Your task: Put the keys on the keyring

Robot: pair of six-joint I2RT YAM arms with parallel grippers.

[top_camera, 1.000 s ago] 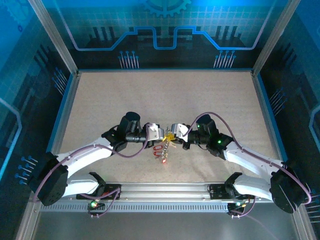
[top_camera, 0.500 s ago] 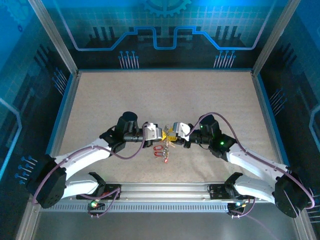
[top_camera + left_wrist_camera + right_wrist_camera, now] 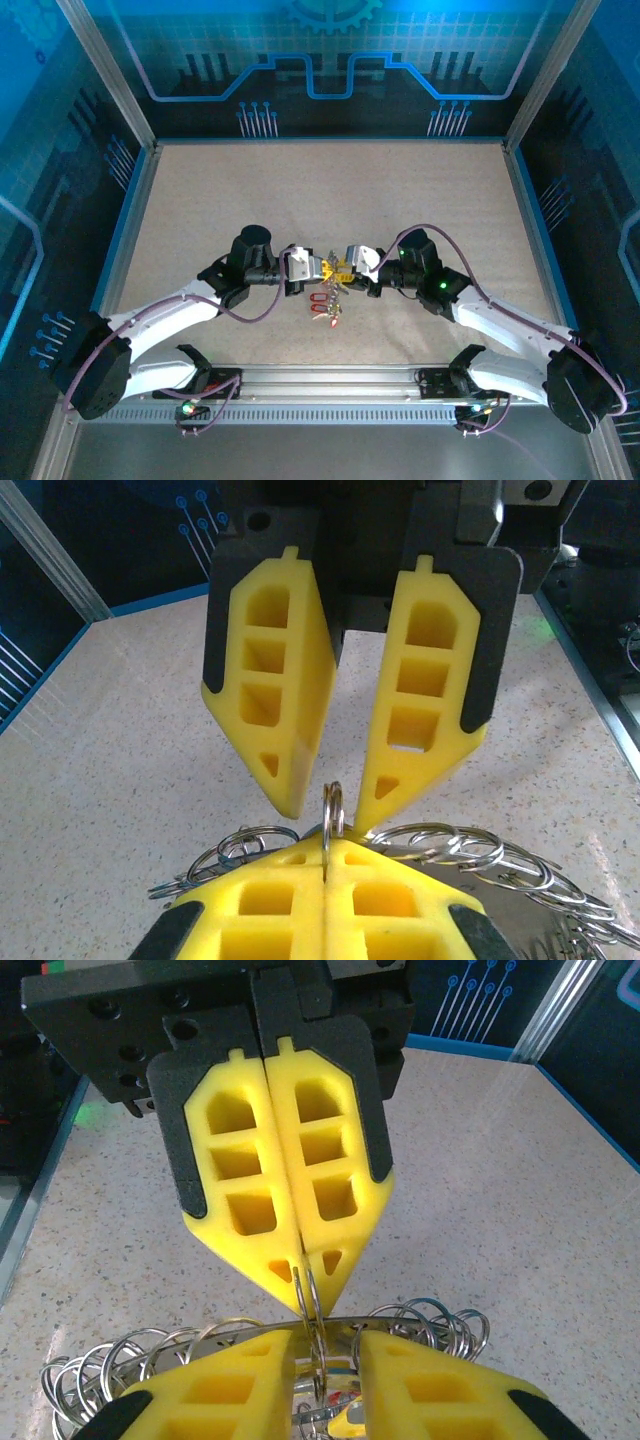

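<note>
The keyring (image 3: 545, 925) is a flat dark grey band carrying several small silvery split rings; its band (image 3: 241, 1333) runs just in front of my right fingers. My left gripper (image 3: 327, 842) is shut on one small split ring (image 3: 333, 805) standing on edge. Facing it tip to tip, my right gripper (image 3: 328, 1340) is open, one finger on each side of that same split ring (image 3: 312, 1305). From above, the left gripper (image 3: 322, 268) and right gripper (image 3: 346, 270) meet at the table's middle front. Red keys (image 3: 320, 300) lie just below them. A yellow key head (image 3: 346, 1421) shows under the band.
The speckled beige table (image 3: 330, 190) stretches open behind and to both sides of the grippers. Metal frame rails (image 3: 320, 380) run along the near edge, and blue-lit walls enclose the other sides.
My right jaws, nearly shut a second ago, now stand apart around the split ring. Both grippers have risen slightly; the left stays shut.
</note>
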